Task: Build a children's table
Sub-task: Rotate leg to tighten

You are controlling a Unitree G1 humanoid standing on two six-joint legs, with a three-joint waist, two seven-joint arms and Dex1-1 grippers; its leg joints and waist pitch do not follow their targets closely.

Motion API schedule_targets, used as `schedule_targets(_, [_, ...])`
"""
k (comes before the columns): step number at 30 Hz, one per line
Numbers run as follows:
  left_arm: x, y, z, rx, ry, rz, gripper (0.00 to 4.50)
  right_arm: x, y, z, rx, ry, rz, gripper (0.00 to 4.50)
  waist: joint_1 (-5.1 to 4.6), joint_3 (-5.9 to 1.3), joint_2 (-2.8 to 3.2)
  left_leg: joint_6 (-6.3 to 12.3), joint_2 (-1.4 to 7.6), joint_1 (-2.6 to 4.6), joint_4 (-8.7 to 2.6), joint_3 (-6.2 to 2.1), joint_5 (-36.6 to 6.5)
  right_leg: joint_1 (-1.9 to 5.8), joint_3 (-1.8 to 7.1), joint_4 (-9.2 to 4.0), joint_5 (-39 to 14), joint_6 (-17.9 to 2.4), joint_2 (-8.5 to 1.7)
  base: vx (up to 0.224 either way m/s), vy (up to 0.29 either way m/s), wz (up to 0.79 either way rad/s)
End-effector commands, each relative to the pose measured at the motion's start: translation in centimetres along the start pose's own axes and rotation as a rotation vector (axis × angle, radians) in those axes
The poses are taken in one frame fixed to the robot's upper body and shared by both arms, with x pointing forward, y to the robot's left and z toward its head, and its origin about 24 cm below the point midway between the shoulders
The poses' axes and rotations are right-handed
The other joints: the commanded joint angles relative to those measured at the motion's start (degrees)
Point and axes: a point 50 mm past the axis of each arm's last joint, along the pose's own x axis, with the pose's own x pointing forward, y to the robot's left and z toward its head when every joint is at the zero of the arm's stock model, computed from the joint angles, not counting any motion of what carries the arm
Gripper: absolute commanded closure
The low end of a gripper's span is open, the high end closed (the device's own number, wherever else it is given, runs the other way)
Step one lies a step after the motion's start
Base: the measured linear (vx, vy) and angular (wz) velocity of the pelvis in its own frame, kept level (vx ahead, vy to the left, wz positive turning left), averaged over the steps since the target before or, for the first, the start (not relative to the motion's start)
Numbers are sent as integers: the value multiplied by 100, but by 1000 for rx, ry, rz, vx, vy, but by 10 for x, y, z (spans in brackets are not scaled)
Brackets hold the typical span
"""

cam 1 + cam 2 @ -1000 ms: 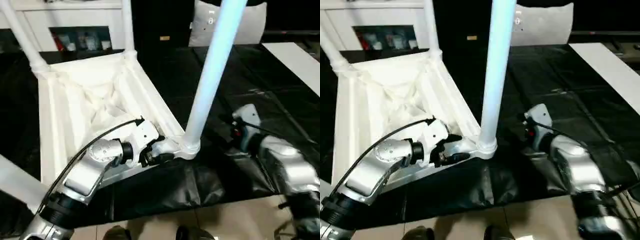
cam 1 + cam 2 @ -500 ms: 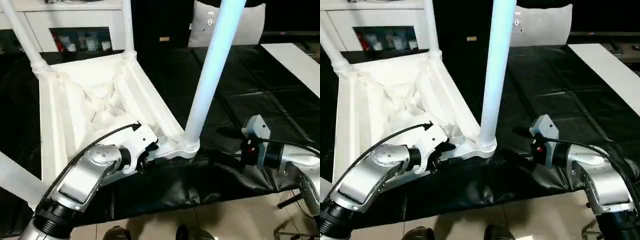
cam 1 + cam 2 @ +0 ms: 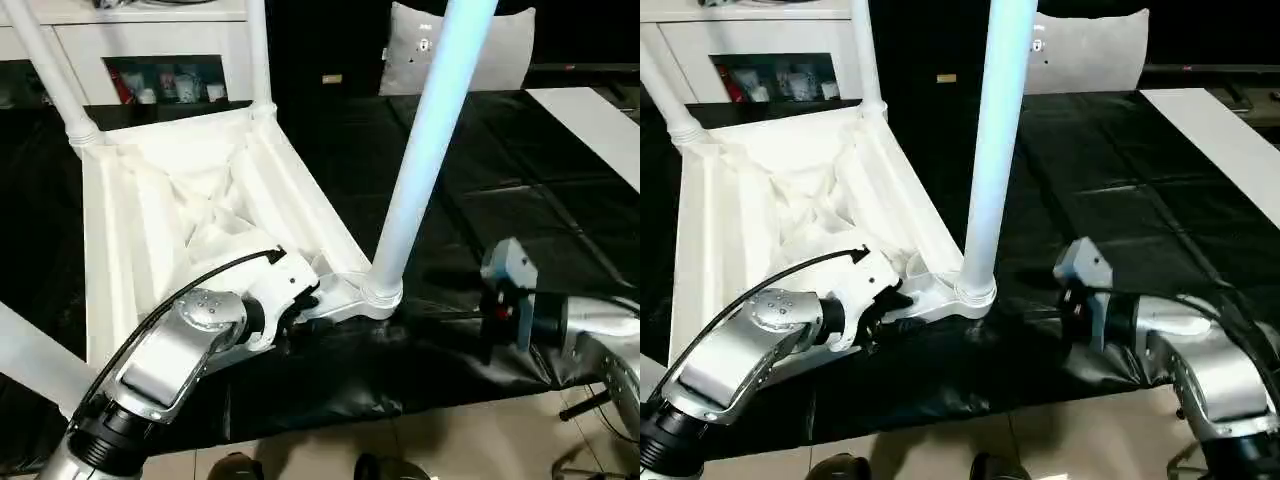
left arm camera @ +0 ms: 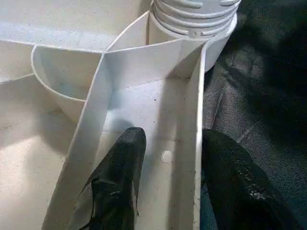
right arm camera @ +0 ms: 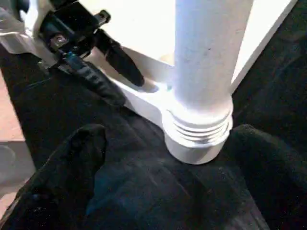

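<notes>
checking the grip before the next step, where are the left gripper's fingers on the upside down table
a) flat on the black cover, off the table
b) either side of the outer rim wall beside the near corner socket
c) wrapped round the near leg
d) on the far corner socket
b: in the left wrist view one of the left gripper fingers sits inside the children's table rim wall and the other outside it, just short of the corner socket.

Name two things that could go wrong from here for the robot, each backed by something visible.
1. The left gripper straddles just the thin rim wall of the children's table; it might slip off.
2. The right gripper, open wide beside the near leg, could knock that leg askew in its corner socket.
</notes>
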Motion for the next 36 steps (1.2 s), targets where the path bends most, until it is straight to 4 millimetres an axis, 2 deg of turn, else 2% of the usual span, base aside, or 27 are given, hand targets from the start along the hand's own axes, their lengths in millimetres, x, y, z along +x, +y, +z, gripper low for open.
schedule_targets(1, [3,-3,-1,-1,19,-8,279,-1,4,2,-1,6,32,0,20,-421,-74,431,56,43,-379,-6,-1467,351,197,-556,-2814,-493,-227,0,0,0])
schedule_targets(5, [4,-5,2,6,4,-24,321,-3,9,1,15,16,76,0,27,-426,-71,426,44,43,-370,-6,-1481,337,183,-597,-3086,-344,-231,0,0,0])
schedule_targets(8, [6,-7,5,43,-9,-51,324,-3,9,0,12,18,79,0,24,-437,-74,414,39,37,-367,-14,-1518,334,160,-617,-3198,-281,-231,0,0,0])
schedule_targets(9, [6,-7,5,49,-9,-51,353,-3,8,0,11,18,78,0,20,-435,-75,410,38,28,-370,-16,-1525,336,157,-619,-3212,-258,-226,0,0,0])
schedule_targets(13, [8,-8,6,71,-4,-64,386,-2,7,1,10,17,76,0,20,-438,-62,394,31,54,-361,-12,-1596,315,147,-642,-3271,-235,-220,0,0,0])
schedule_targets(19, [8,-4,6,103,-14,-49,433,-3,2,-2,10,9,61,0,13,-428,-33,394,50,63,-391,-35,-1693,332,127,-652,-3204,-264,-230,0,0,0])
schedule_targets(21, [7,-2,6,120,-22,-59,442,-4,0,-4,11,7,55,0,-4,-430,-19,393,62,89,-405,-43,-1795,342,114,-661,-3152,-335,-241,0,0,0])
schedule_targets(28, [6,3,0,140,4,-54,448,-7,-12,-18,19,0,25,0,-24,-427,-25,400,58,88,-405,-37,-1828,362,130,-638,-3009,-498,-265,0,0,0])
schedule_targets(30, [5,6,1,205,-15,-78,448,-7,-15,-19,16,-10,9,0,-24,-425,-28,404,54,88,-403,-30,-1815,363,134,-640,-3022,-497,-267,0,0,0])
schedule_targets(32, [1,9,4,282,-65,-158,448,-7,-17,-18,9,-25,8,0,-25,-415,-35,416,39,84,-412,-38,-1837,368,121,-660,-3162,-402,-261,0,0,0])
schedule_targets(33, [-2,9,7,345,-116,-227,448,-6,-17,-17,4,-36,16,0,-26,-414,-59,417,23,95,-403,-28,-1847,359,119,-682,-3278,-327,-262,0,0,0])
schedule_targets(35, [-5,13,6,399,-120,-283,448,-4,-18,-15,-11,-51,24,0,-7,-407,-51,409,33,115,-420,-39,-1864,350,115,-702,-3377,-281,-273,0,0,0])
schedule_targets(36, [-5,14,6,398,-120,-289,448,-4,-18,-14,-13,-52,24,0,-1,-411,-22,375,39,162,-413,-31,-1945,316,112,-705,-3451,-283,-274,0,0,0])
